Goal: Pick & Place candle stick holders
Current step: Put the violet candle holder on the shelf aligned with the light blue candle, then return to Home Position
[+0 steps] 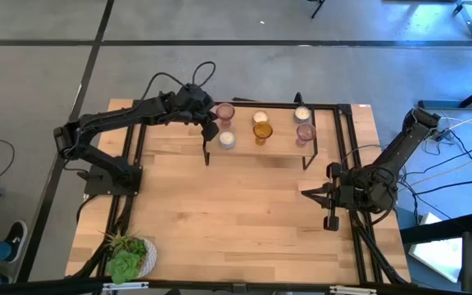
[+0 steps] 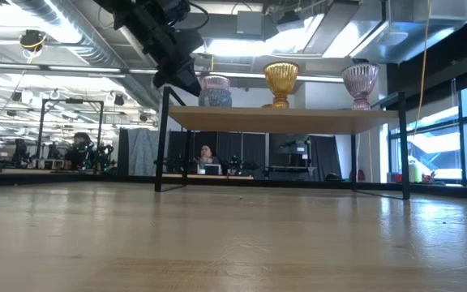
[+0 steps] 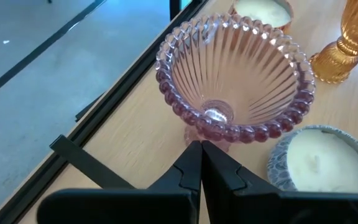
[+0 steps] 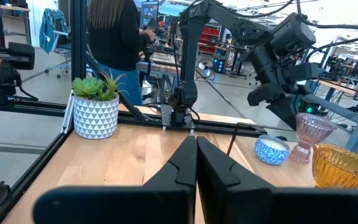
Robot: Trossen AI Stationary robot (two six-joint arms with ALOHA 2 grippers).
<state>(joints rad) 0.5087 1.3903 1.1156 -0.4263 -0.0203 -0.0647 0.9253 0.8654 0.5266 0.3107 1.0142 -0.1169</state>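
Note:
A raised wooden shelf (image 1: 279,153) at the table's far side carries the candle stick holders. They are two pinkish ribbed goblets (image 1: 224,111) (image 1: 305,132), an amber one (image 1: 261,131) and whitish ones (image 1: 260,117) (image 1: 301,113) (image 1: 227,139). My left gripper (image 1: 211,129) is shut and slants down at the left pink goblet (image 3: 232,81). Its tips (image 3: 201,149) are right at the goblet's foot, beside a whitish blue-patterned holder (image 3: 319,162). My right gripper (image 1: 305,194) is shut and level over the table's right part, holding nothing. My left gripper has its shut fingertips (image 3: 191,157) close against the foot (image 3: 211,138) of the left pink goblet, coming slanting down from the table's left. Whether they touch the glass cannot be told. The goblet stands upright on the shelf.
A leafy plant in a white pot (image 1: 129,258) stands at the table's near left corner. The shelf's black legs (image 1: 207,154) (image 1: 308,156) and the black frame rails (image 1: 351,139) edge the working space. A person (image 4: 117,43) stands beyond the table.

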